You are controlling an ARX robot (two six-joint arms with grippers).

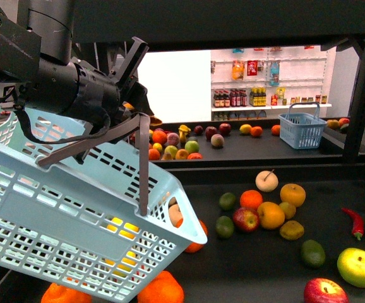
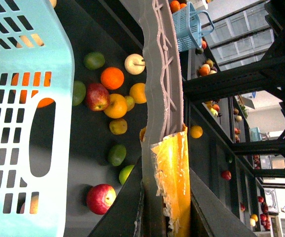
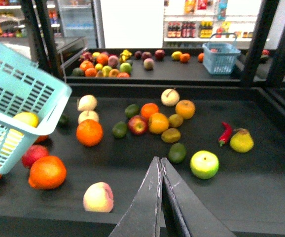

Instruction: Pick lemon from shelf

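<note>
Yellow lemon [image 3: 26, 118], seemingly already inside tilted blue basket [image 1: 56, 214] at near left of shelf [image 1: 258, 271]. Left gripper [image 1: 132, 95] nearer, jaws clenched on basket handle. Right gripper [image 3: 160, 160] jaws pressed together, empty, lemon far to their left.

Back wall: a bright white panel [image 1: 174, 85] fills the far middle, strongly lit.
Wall shelves: white shelves [image 1: 271, 82] to the right of the panel carry rows of dark bottles [image 1: 230, 98] and hanging packets [image 1: 238, 69].
Far stand: a second black produce table [image 1: 245, 146] stands before the wall, with mixed fruit on it and a small blue basket [image 1: 302, 130] at its right end.
Posts: black metal uprights [image 1: 360, 95] rise at the right.
Cooler: a glass-door refrigerator [image 3: 76, 19] stands at the far left in the right wrist view.
Light: even indoor store lighting.
</note>
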